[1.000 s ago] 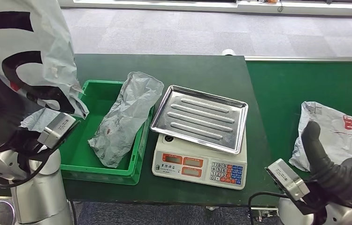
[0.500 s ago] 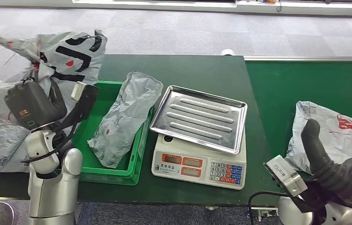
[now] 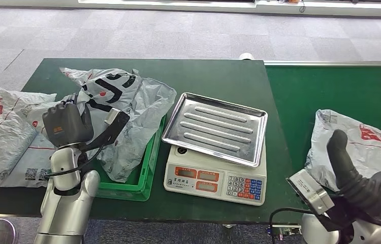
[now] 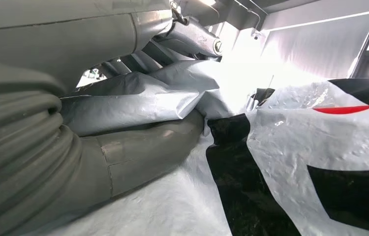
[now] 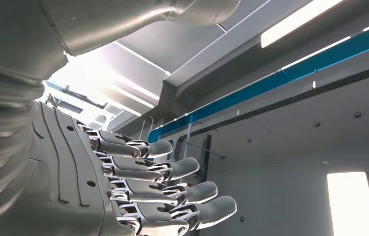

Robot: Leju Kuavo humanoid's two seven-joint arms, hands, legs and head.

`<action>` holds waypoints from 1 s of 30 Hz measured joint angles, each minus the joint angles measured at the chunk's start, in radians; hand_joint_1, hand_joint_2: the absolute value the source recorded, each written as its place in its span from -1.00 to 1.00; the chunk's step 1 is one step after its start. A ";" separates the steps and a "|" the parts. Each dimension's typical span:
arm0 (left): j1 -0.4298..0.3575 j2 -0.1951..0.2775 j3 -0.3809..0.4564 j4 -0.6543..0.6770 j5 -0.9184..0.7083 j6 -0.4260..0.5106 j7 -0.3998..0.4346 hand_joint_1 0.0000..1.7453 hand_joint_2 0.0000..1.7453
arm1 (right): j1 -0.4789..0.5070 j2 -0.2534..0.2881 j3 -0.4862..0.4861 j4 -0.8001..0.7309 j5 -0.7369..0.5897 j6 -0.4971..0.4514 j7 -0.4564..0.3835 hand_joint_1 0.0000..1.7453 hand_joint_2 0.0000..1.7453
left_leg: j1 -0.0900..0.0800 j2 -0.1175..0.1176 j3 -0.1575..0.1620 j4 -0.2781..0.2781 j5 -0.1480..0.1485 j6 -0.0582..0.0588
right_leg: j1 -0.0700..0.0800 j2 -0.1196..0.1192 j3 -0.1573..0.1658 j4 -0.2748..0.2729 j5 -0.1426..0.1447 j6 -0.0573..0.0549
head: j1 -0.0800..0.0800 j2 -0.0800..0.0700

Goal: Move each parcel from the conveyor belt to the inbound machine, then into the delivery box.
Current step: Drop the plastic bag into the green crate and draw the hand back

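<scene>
Two hands differ: the left hand (image 4: 138,142) pinches a crinkled grey parcel (image 3: 109,89) printed black and red, seen close from its wrist, held over the green crate (image 3: 127,185) at the counter's left end. Right hand (image 5: 138,187) hangs spread and empty, fingers skyward. Beside the crate, a ribbed steel tray tops the scale (image 3: 214,178). Another glossy bag (image 3: 361,147) lies on the belt.

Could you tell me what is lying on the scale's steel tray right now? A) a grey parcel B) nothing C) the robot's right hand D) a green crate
B: the steel tray on the scale shows only its bare ribbed surface, while the grey parcels lie elsewhere.
</scene>
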 joint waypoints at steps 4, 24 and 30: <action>0.000 0.002 0.000 0.012 0.000 0.000 0.000 1.00 1.00 | 0.000 0.000 0.000 0.000 0.000 0.000 0.000 -1.00 1.00 | 0.000 0.000 0.000 0.000 0.000 0.000 | 0.000 0.000 0.000 0.000 0.000 0.000 | 0.000 0.000; 0.024 0.007 -0.008 0.030 0.000 -0.068 -0.035 -0.96 1.00 | 0.000 0.000 0.000 0.001 -0.013 0.000 -0.002 -1.00 1.00 | 0.000 0.000 0.000 0.000 0.000 0.000 | 0.000 0.000 0.000 0.000 0.000 0.000 | 0.000 0.000; 0.044 0.007 -0.017 0.030 0.000 -0.079 -0.047 -0.96 1.00 | 0.000 0.000 -0.004 0.007 -0.017 0.000 -0.002 -1.00 1.00 | 0.000 0.000 0.000 0.000 0.000 0.000 | 0.000 0.000 0.000 0.000 0.000 0.000 | 0.000 0.000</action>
